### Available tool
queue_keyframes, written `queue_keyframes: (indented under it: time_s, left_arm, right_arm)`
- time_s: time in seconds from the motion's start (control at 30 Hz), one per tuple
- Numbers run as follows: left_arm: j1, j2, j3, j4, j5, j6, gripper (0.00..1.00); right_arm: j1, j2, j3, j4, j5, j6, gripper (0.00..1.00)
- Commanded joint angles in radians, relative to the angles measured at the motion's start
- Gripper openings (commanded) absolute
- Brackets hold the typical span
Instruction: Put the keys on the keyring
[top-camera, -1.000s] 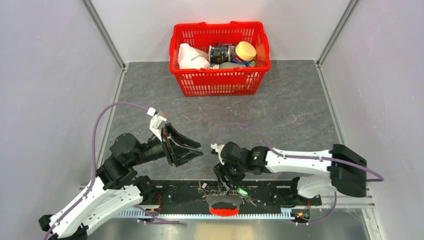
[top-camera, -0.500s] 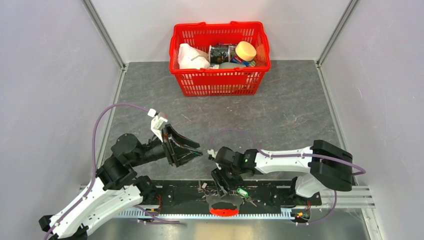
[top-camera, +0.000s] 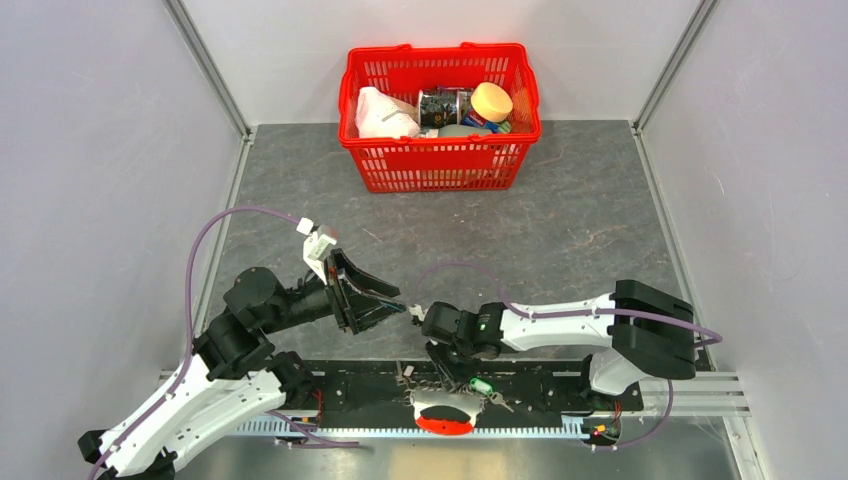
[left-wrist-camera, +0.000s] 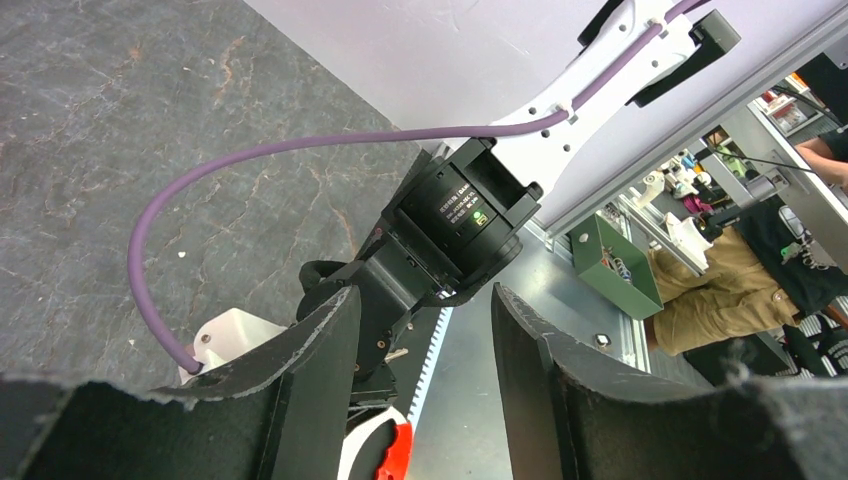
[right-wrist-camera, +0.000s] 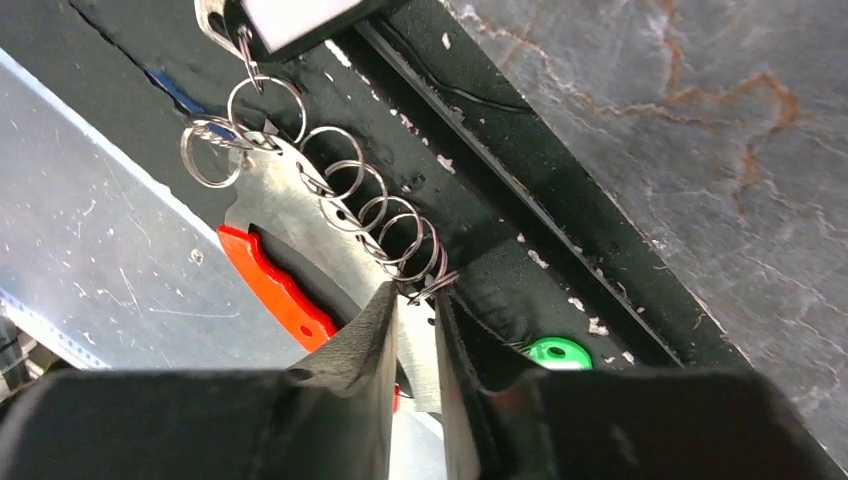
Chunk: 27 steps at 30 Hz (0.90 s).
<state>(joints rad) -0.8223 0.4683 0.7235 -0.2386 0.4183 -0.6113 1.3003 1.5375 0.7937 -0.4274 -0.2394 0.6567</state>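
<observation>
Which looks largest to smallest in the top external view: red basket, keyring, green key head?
Largest to smallest:
1. red basket
2. keyring
3. green key head
The differences are plain, with no ties.

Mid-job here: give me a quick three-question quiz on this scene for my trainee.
1. True or false: the left gripper holds a key.
2. Which one is pinching the end of the keyring chain? A) left gripper B) right gripper C) neither
3. Fill in: the key lying beside the right gripper has a ____ head.

Key: 1 false, its jaws stand open and empty. 2 B. 3 green.
</observation>
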Motion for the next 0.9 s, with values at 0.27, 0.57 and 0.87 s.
queue_keyframes:
  time_s: [0.27, 0.57, 0.87]
  left_arm:
    - [0.001, -0.001, 0.005, 0.013, -0.016, 0.037, 0.58]
    - [0.001, 0.009, 0.023, 0.020, -0.022, 0.039, 0.58]
    - [0.002, 0.005, 0.036, 0.031, -0.038, 0.048, 0.58]
  right_arm:
    - [0.014, -0.050, 0.119, -0.134, 0.233, -0.036, 0.00]
    - [-0.031, -0.194, 0.271, -0.303, 0.447, -0.136, 0.00]
    - [-0.143, -0.271, 0.455, -0.387, 0.544, -0.263, 0.00]
